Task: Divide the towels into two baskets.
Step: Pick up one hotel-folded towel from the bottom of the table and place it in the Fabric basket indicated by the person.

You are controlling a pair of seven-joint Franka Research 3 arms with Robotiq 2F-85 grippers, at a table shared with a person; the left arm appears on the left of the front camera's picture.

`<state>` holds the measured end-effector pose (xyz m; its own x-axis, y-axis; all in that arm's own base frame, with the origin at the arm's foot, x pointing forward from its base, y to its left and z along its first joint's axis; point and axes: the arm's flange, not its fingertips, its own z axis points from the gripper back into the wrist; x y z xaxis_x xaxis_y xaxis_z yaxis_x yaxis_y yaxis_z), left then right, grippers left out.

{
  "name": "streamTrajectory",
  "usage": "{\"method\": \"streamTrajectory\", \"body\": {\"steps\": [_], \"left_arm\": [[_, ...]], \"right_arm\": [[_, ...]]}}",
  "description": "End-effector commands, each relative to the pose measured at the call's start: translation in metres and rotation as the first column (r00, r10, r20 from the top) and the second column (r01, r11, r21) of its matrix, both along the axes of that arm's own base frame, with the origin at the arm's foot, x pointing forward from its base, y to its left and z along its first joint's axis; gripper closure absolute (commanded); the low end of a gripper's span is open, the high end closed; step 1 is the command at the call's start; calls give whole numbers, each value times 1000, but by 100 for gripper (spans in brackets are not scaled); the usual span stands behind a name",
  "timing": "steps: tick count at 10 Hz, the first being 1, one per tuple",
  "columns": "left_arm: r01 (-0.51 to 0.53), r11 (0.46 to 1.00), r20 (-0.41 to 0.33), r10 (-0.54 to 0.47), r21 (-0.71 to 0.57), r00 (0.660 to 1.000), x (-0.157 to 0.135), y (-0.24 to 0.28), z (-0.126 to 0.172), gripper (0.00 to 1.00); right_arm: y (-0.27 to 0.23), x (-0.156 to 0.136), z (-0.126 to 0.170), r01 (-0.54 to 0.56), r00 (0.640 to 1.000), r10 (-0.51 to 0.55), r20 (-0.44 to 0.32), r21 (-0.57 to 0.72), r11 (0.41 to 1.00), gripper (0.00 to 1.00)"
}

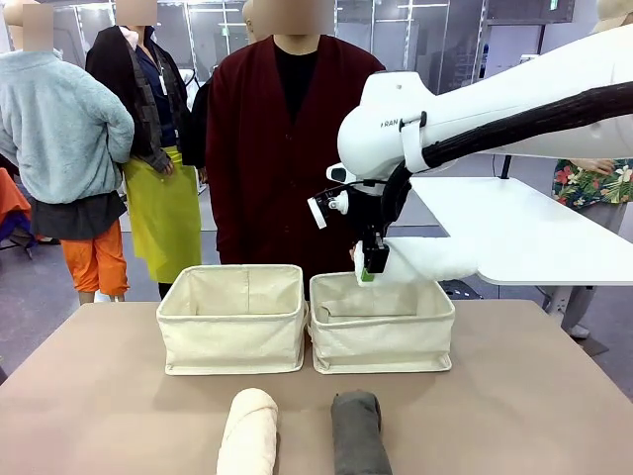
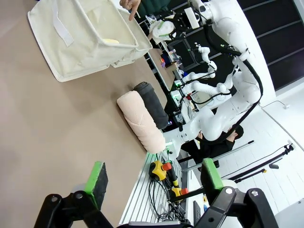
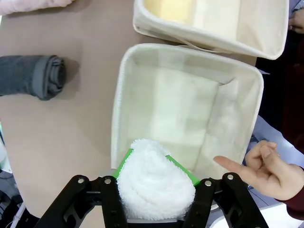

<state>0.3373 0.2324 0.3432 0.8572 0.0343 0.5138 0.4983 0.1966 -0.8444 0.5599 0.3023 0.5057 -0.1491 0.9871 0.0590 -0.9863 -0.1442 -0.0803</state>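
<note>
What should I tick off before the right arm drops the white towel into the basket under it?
1. Grip: ok, right gripper is shut on the white towel.
2. Target basket free: ok, nothing lies in it.
3. Towel centred over it: cannot tell, it hangs near one rim.
4. Person's hand clear: not ok, its pointing finger is close to the rim beside the towel.
5. Even split: ok, the other basket shows just the yellow towel.
6. Left gripper out of the way: ok, open over the table, well away from the cream towel and dark grey towel.
</note>
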Motion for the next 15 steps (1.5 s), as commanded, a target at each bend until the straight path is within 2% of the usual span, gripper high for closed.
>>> {"method": "streamTrajectory", "body": {"steps": [1,3,6,7,8,9,10,15], "left_arm": [[1,1000,3,-1,5,1000,-5,1,1,0],[1,1000,3,-1,5,1000,-5,1,1,0],[1,1000,3,-1,5,1000,-5,1,1,0],[1,1000,3,-1,5,1000,-5,1,1,0],[1,1000,3,-1,5,1000,-5,1,1,0],[1,1000,3,-1,5,1000,-5,1,1,0],[1,1000,3,-1,5,1000,-5,1,1,0],[1,1000,3,-1,5,1000,-5,1,1,0]], "right_arm": [[-1,16,-1,-4,1000,5,-17,36,999,69],[7,24,-22,-2,999,4,-35,59,998,69],[17,39,-52,2,1000,-2,9,48,999,69],[17,42,-58,7,1000,-8,9,53,999,63],[16,44,-62,13,1000,-13,-5,56,998,33],[15,45,-64,17,1000,-16,-15,55,998,27],[16,45,-65,18,1000,-17,-21,53,998,0],[12,45,-63,23,999,-21,-33,70,997,0]]}}
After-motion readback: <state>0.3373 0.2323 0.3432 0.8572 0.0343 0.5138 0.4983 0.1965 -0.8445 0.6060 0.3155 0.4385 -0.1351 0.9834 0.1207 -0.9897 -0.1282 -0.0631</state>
